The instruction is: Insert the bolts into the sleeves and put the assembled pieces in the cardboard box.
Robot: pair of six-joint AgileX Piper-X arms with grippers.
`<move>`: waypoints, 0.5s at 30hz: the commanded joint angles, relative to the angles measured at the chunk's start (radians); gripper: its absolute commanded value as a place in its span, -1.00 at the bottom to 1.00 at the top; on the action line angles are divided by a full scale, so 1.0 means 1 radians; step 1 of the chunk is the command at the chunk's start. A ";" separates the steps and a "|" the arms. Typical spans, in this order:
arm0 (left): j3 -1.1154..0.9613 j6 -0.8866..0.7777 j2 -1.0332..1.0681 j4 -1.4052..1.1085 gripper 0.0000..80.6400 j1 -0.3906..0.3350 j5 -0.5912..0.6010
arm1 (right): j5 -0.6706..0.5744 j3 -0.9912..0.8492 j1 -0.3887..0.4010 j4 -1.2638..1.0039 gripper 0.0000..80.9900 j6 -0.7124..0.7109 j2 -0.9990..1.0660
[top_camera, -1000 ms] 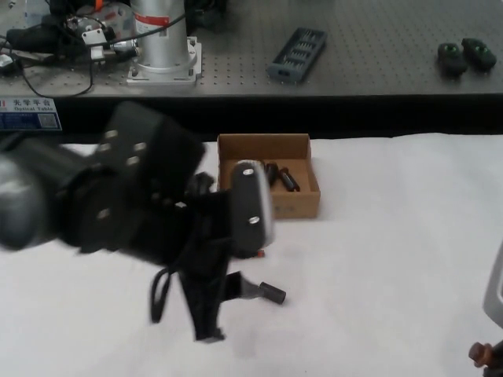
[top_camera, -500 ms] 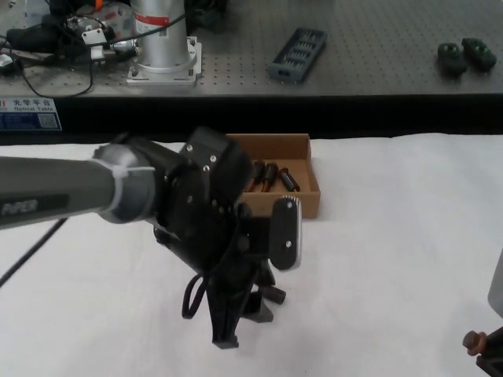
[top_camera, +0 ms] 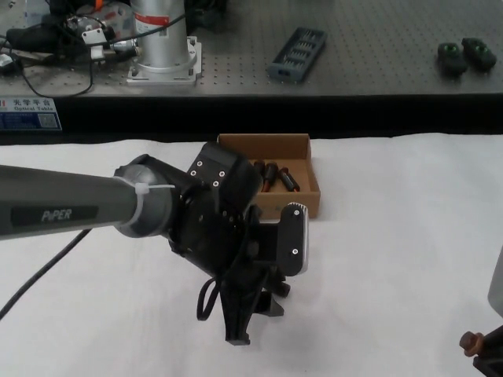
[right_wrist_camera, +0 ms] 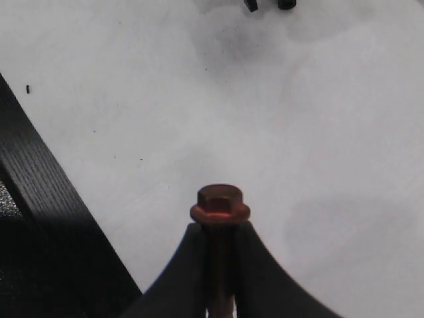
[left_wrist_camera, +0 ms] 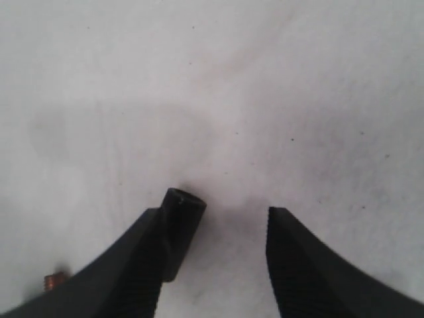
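Observation:
A black sleeve (left_wrist_camera: pixel 183 211) lies on the white cloth between the fingers of my left gripper (left_wrist_camera: pixel 215 213), close against one finger; the jaws stand open around it. From above, the left gripper (top_camera: pixel 250 314) points down at the cloth in front of the cardboard box (top_camera: pixel 302 200), with the sleeve (top_camera: pixel 277 287) beside its fingers. A small copper-coloured piece (left_wrist_camera: pixel 53 282) shows behind one finger. My right gripper (right_wrist_camera: pixel 220 228) is shut on a copper bolt (right_wrist_camera: pixel 220 204), hex head out, low at the front right (top_camera: pixel 481 347). Several dark assembled pieces (top_camera: pixel 273 176) lie in the box.
The white cloth (top_camera: pixel 393 236) covers the bench, open to the right of the box. Behind it, a perforated metal table carries a grey tool holder (top_camera: pixel 296 53), a metal post (top_camera: pixel 161 31) and two dark parts (top_camera: pixel 466 55). A dark bench edge (right_wrist_camera: pixel 46 218) runs near the right gripper.
The left arm has swung right and lowered, bringing its open gripper down around the sleeve. The right gripper with the bolt has barely shifted.

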 commanded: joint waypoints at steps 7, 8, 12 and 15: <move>-0.012 0.071 0.054 -0.023 -0.14 -0.005 -0.003 | -0.038 -0.004 -0.006 -0.021 -0.93 0.001 -0.007; -0.012 0.071 0.058 -0.030 -0.14 -0.005 -0.008 | -0.038 -0.004 -0.006 -0.021 -0.93 0.001 -0.007; -0.013 0.087 0.082 -0.048 -0.14 -0.005 -0.033 | -0.038 -0.004 -0.006 -0.021 -0.93 0.001 -0.007; -0.015 0.088 0.098 -0.056 -0.14 -0.005 -0.045 | -0.038 -0.004 -0.006 -0.021 -0.93 0.001 -0.007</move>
